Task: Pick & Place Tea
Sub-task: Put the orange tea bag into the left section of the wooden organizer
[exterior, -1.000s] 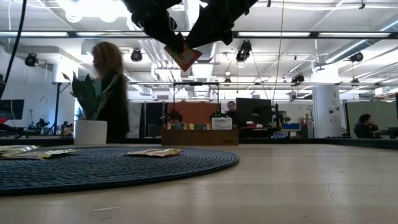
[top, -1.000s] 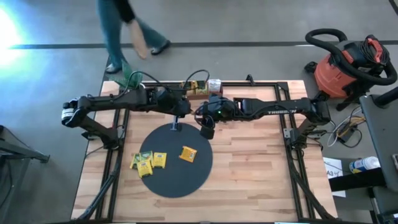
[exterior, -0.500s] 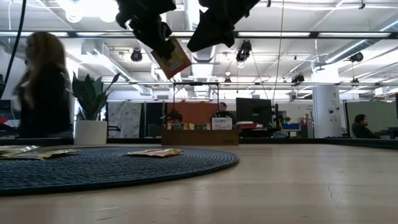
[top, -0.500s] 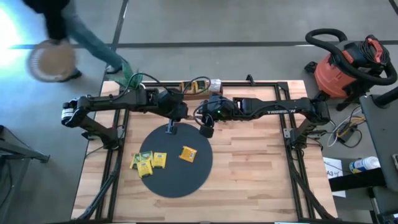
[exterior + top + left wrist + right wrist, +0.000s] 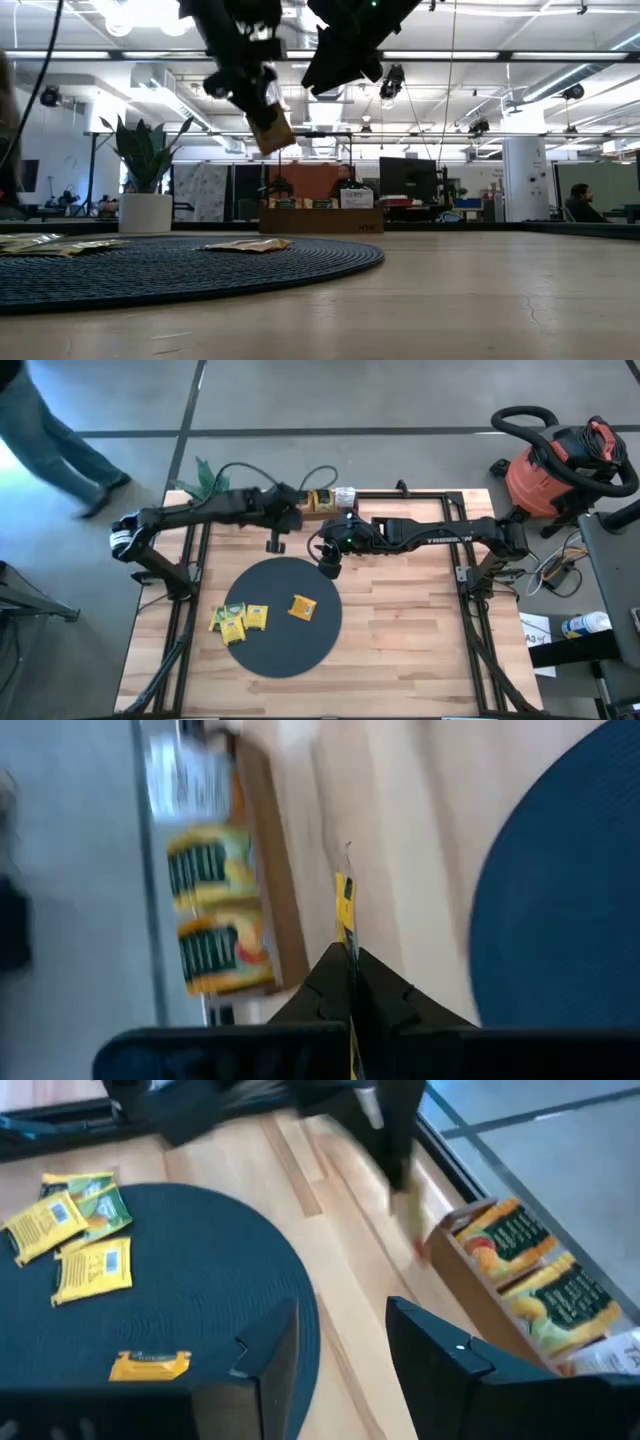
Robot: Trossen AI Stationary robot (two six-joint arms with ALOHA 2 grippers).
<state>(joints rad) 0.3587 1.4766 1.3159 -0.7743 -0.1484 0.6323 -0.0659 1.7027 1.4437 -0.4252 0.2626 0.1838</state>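
As the left fingers stand: the left gripper (image 5: 248, 78) has its fingers (image 5: 372, 982) pressed together on one tea packet (image 5: 270, 130), which they pinch by its top edge.
Why held so: the packet is thin and flat, so a pinch on one edge lets it hang free below the fingers; in the left wrist view it shows edge-on as a narrow yellow strip.
Where the held packet is: in the air, well above the desk (image 5: 400, 640), over the bare wood between the black round mat (image 5: 280, 615) and the wooden tray (image 5: 320, 500).
Right fingers: the right gripper (image 5: 340, 1350) has its fingers apart and nothing between them; it hangs over the far rim of the mat, near the left gripper but not touching it.
Why the right waits there: I judge that it stays clear so the two arms do not cross over the tray.
Other tea on the mat: a group of yellow packets (image 5: 238, 620) lies flat at the mat's left edge, some overlapping, and one orange packet (image 5: 302, 606) lies alone near the middle.
Tea in the tray: some packets (image 5: 530, 1285) stand upright in its compartments, packed side by side, so they keep their order.
Step in hand: a carry between mat and tray; which of them is the goal I cannot tell.
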